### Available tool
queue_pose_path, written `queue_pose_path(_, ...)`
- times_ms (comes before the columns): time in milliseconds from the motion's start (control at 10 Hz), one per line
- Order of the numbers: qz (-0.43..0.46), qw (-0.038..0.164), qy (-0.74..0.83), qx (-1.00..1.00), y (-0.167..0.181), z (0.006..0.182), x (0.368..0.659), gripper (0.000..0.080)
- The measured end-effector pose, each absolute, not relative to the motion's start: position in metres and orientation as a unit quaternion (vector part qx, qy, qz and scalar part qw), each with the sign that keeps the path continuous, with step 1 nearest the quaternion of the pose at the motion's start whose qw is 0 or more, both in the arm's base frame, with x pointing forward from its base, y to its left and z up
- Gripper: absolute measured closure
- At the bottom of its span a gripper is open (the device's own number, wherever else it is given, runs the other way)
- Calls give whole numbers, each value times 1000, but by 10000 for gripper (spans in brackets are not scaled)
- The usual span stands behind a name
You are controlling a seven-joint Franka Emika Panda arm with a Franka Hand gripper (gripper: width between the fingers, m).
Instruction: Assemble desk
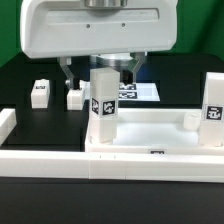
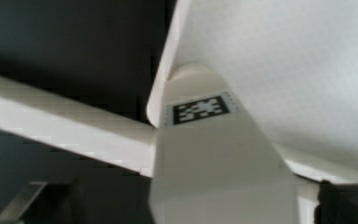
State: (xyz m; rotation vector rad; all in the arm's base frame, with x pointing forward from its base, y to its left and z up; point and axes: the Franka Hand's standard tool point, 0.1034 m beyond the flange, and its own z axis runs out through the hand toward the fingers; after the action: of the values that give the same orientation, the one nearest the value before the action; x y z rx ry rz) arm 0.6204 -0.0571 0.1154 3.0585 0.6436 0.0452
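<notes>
The tabletop (image 1: 150, 140) lies flat at the front of the black table (image 1: 30, 70), rim upward, and every place here is given from it; as moulded white plastic it should be stiff and fairly light, yet too broad for the fingers to span, so I judge it better pinched at its raised rim or pushed than lifted whole; the left-corner leg (image 1: 103, 108) stands upright on its corner at the exterior view's left, the right-corner leg (image 1: 213, 106) on its corner at the exterior view's right, and a loose leg (image 1: 75, 98) and a second loose leg (image 1: 40, 93) sit on the black table beyond the left corner; each is a short square post, rigid, light, smooth and likely slippery, easily tipped, best taken across two opposite flat faces near mid-height; the gripper (image 1: 97, 66) hangs over the left-corner leg, spread wide and holding nothing; in the wrist view that leg, its tag (image 2: 199, 108) showing, runs between the fingers (image 2: 30, 200), seemingly apart from both
</notes>
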Motion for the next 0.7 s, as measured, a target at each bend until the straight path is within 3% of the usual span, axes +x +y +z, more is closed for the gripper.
queue_pose_path(100,14,8,214,977,-58,115,620,183)
queue_pose_path(200,14,8,215,977,-58,115,620,331)
queue_pose_path(300,14,8,214,977,-58,115,620,331)
queue_pose_path(400,14,8,214,977,-58,115,620,470)
queue_pose_path(500,14,8,214,977,-58,115,620,511)
queue_pose_path(700,14,7,203,979,-58,115,620,511)
